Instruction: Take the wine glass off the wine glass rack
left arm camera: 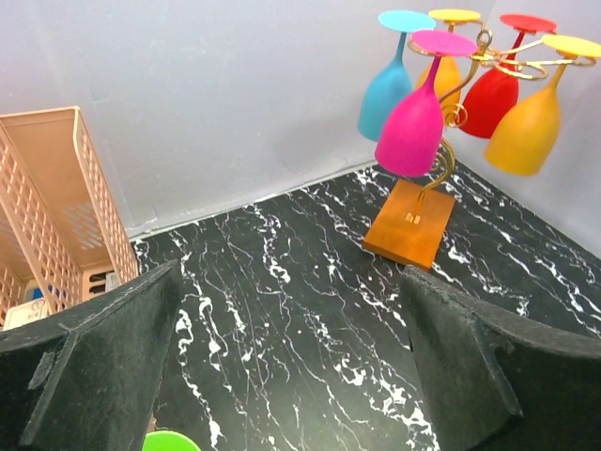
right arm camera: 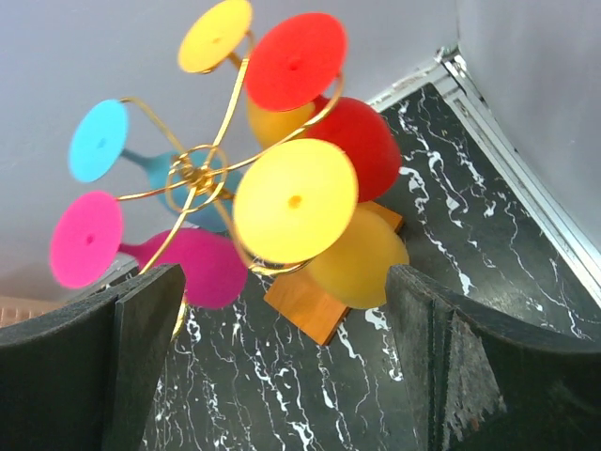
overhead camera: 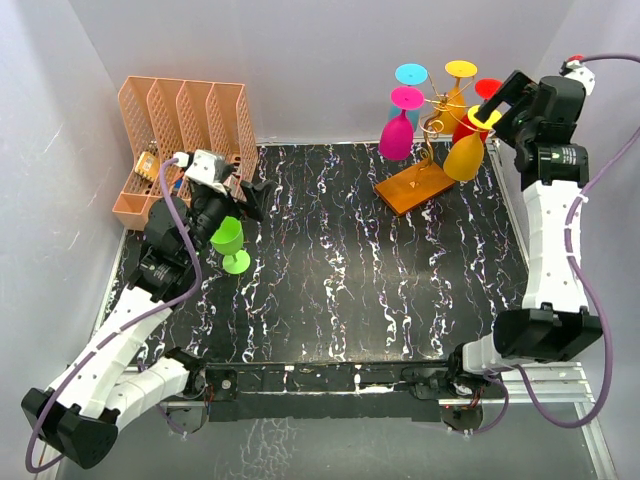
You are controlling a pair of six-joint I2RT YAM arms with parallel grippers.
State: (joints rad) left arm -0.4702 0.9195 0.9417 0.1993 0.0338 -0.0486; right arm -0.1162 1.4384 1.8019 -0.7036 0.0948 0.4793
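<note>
Approaching the next glass is judged to be the step in hand. The wine glass rack is found at the far right of the desk, on its orange-brown base. Five glasses are seen hung bowl-down from its curled arms. The right tool is held just beside the rack at foot height, with its fingers spread wide and nothing between them. In the right wrist view it is lined up on the yellow wine glass, with the red glass close behind.

The left tool is likewise spread and empty. It is held over a green glass standing upright on the desk, well apart from the rack.

For the next move, the right tool would need to be closed on the yellow glass. The foot would then have to be slid outward along the wire. Contact with the red glass is noted as a risk.
</note>
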